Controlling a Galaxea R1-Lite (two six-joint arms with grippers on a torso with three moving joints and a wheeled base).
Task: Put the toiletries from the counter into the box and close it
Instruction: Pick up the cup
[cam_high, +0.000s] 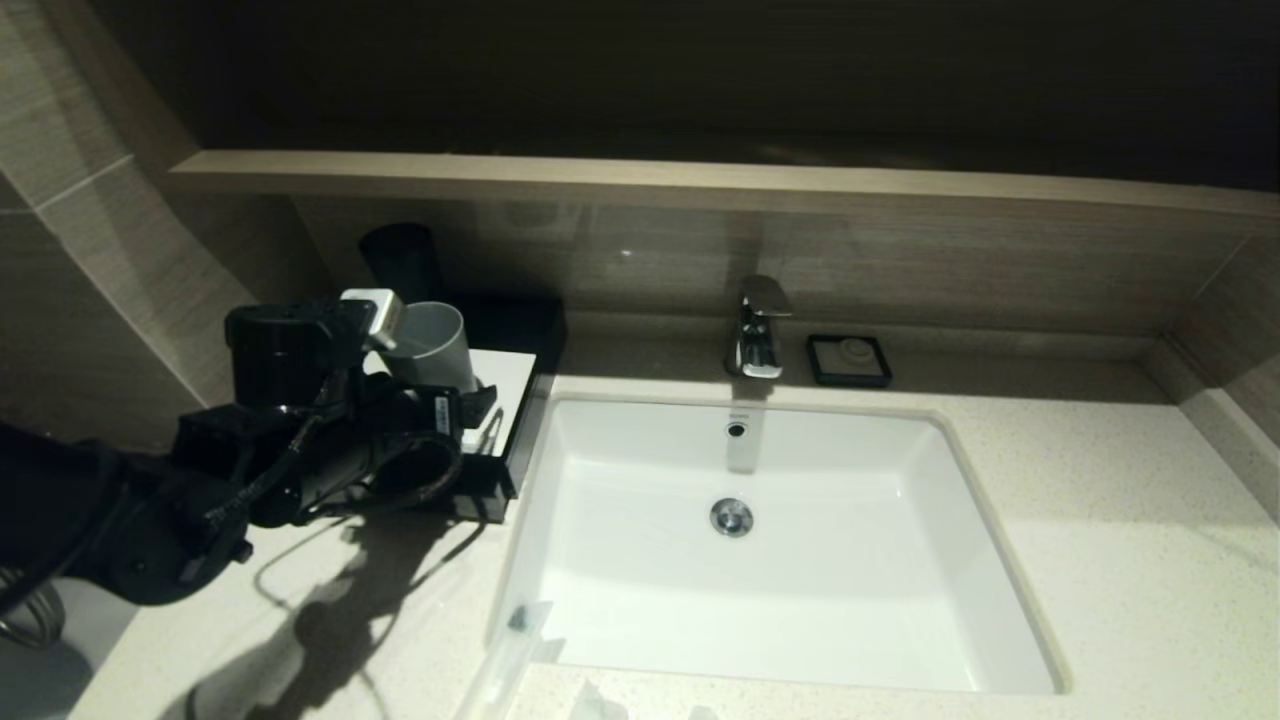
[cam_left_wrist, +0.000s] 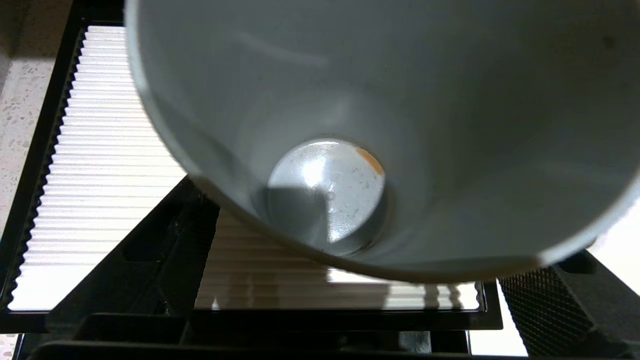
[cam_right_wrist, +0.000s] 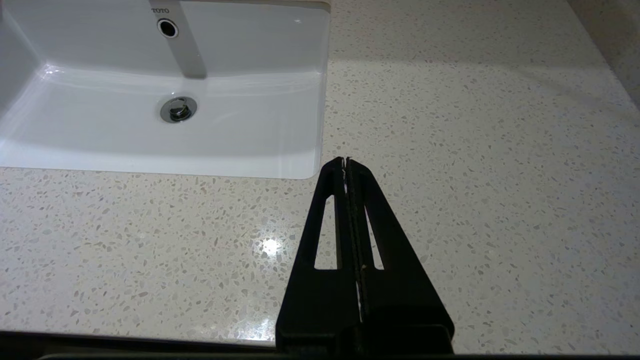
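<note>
The box (cam_high: 505, 385), black with a white ribbed top (cam_left_wrist: 100, 175), stands on the counter (cam_high: 1100, 520) left of the sink (cam_high: 640, 610). A grey cup (cam_high: 432, 345) stands upright on the box top. It fills the left wrist view, where I look down into its bottom (cam_left_wrist: 325, 195). My left gripper (cam_high: 470, 395) is open, with its fingers (cam_left_wrist: 165, 250) wide apart by the cup's rim. A long clear packet with a dark end (cam_high: 515, 640), one of the toiletries, lies by the sink's front left corner. More small packets (cam_high: 590, 702) sit at the near edge. My right gripper (cam_right_wrist: 346, 161) is shut above the counter (cam_right_wrist: 475, 150).
A chrome faucet (cam_high: 757, 330) and a small black soap dish (cam_high: 849, 360) stand behind the sink. A dark cup (cam_high: 400, 258) is behind the box, under the wood ledge (cam_high: 700, 185). My left arm hides the box's front.
</note>
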